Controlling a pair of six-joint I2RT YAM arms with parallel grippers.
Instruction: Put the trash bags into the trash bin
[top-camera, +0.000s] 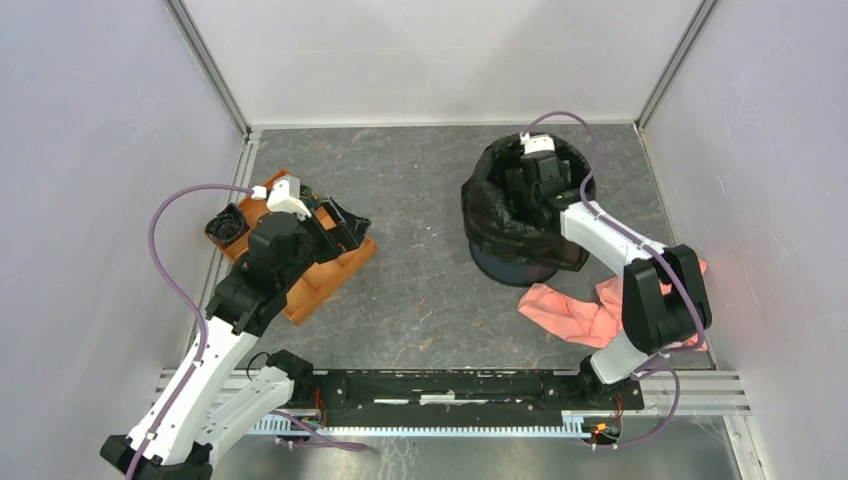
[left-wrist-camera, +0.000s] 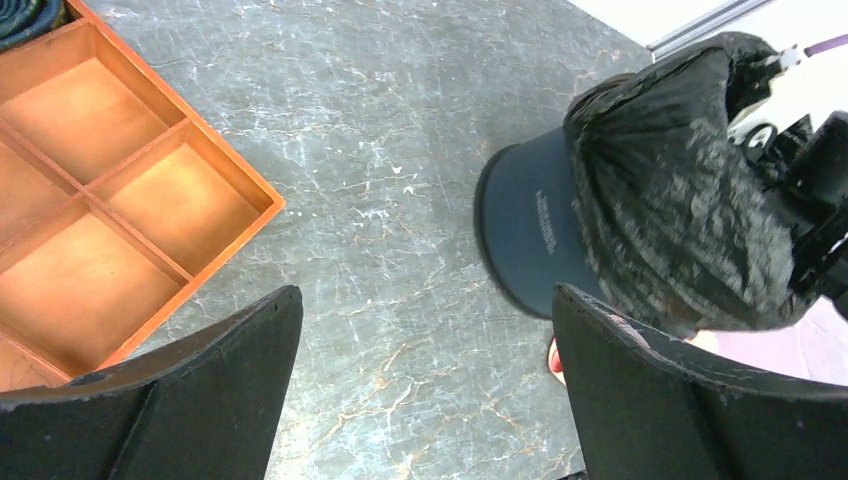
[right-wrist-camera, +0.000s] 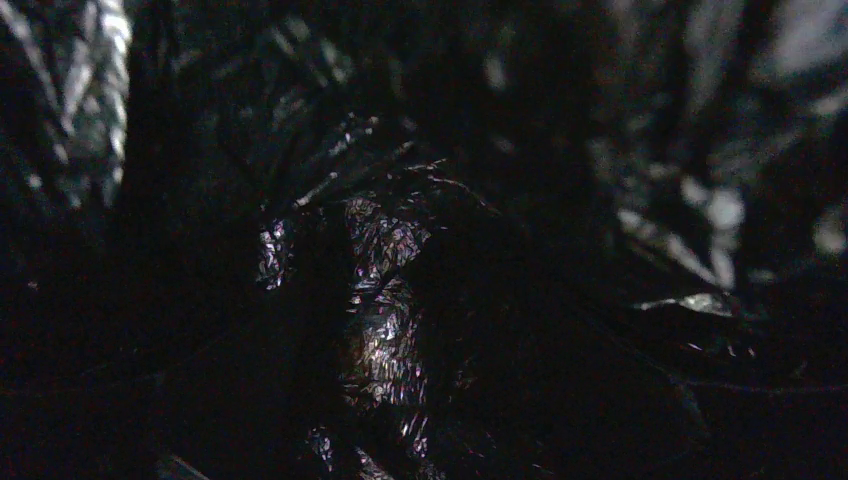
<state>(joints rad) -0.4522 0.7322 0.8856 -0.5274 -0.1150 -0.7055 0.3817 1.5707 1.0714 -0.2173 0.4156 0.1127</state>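
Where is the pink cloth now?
In the top view the pink cloth lies on the table at the right side, just nearer than the trash bin and beside the right arm.

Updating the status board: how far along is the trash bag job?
Done: a trash bag is draped over the trash bin rim. In hand: the right gripper is down in the bin amid black film; grip unclear. The left gripper is open, empty, by the orange tray. Left: one black wad at the tray's far corner sits outside the bin.
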